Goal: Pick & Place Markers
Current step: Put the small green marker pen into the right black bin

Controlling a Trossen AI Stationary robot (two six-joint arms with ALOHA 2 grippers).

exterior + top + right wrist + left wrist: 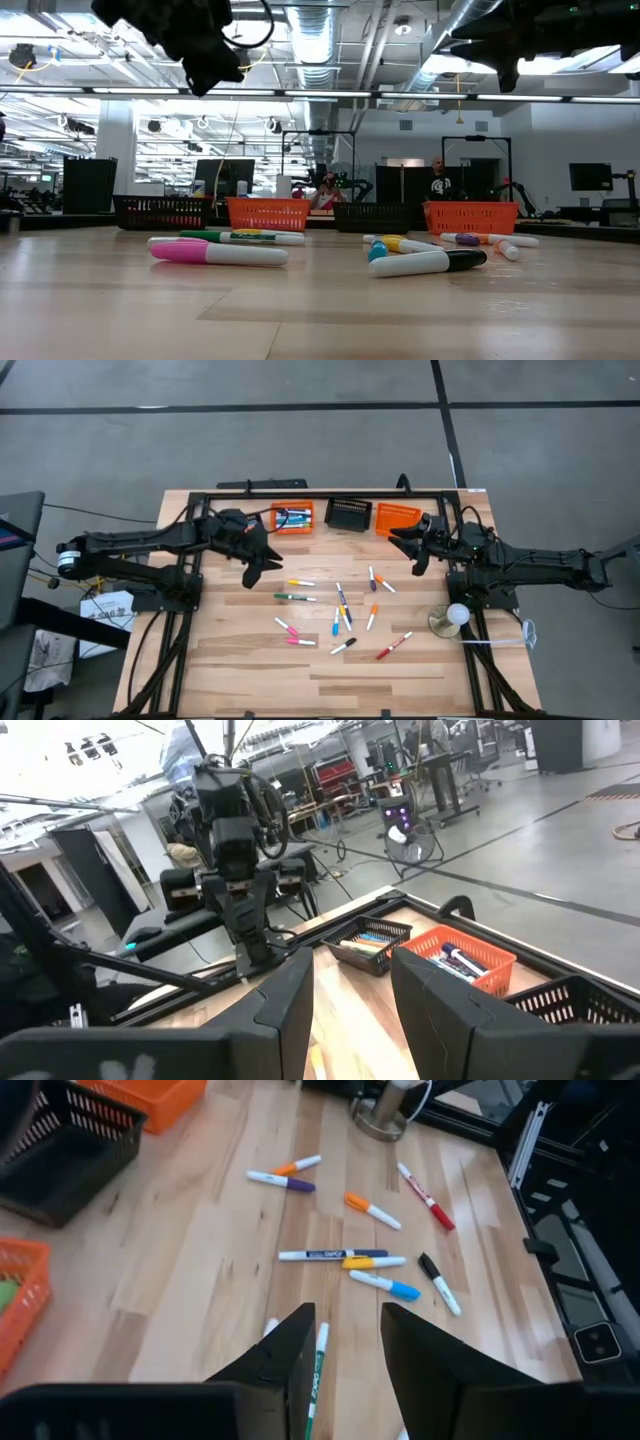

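Several markers (340, 610) lie flat and scattered across the middle of the wooden table, in pink, green, blue, yellow, orange, red, black and purple. In the low view a pink marker (215, 252) and a white and black one (430, 262) lie nearest. My left gripper (262, 560) hangs open above the table's left part, by the left orange basket (293, 517), which holds more markers. In the left wrist view its fingers (345, 1350) frame a green marker (318, 1370) lying below them. My right gripper (412, 545) is open, raised beside the right orange basket (397, 518).
A black basket (348, 513) stands between the two orange ones along the far edge; the low view shows another black basket (160, 211) at the left. A white ball on a round base (452, 618) stands near the right edge. Bare wood lies toward the near edge.
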